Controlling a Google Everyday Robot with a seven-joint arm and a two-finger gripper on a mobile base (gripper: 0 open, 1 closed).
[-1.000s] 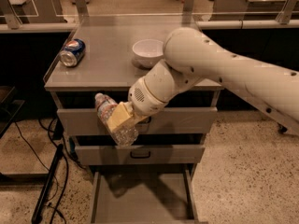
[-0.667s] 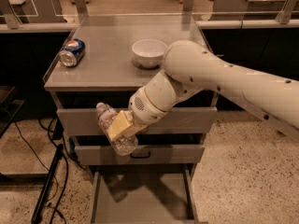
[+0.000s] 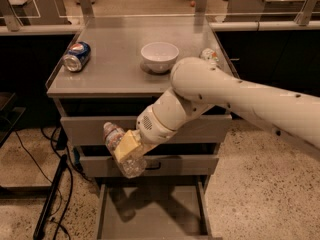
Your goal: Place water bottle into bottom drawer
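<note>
The water bottle (image 3: 121, 152), clear and crinkled with a white cap at its upper left end, hangs tilted in front of the cabinet's upper drawer fronts. My gripper (image 3: 128, 147) is shut on the water bottle, its tan pads around the bottle's middle. Below it the bottom drawer (image 3: 170, 215) is pulled out, a shallow grey tray with the bottle's shadow on its floor. The bottle hangs over the drawer's left part, well above the floor.
On the cabinet top (image 3: 115, 71) stand a white bowl (image 3: 159, 56), a blue Pepsi can (image 3: 76, 56) lying at the left, and another plastic bottle (image 3: 210, 55) partly hidden behind my arm. Dark cables (image 3: 47, 204) run along the floor left of the cabinet.
My arm has carried the bottle slightly lower, toward the open bottom drawer. The grip on the bottle is unchanged.
</note>
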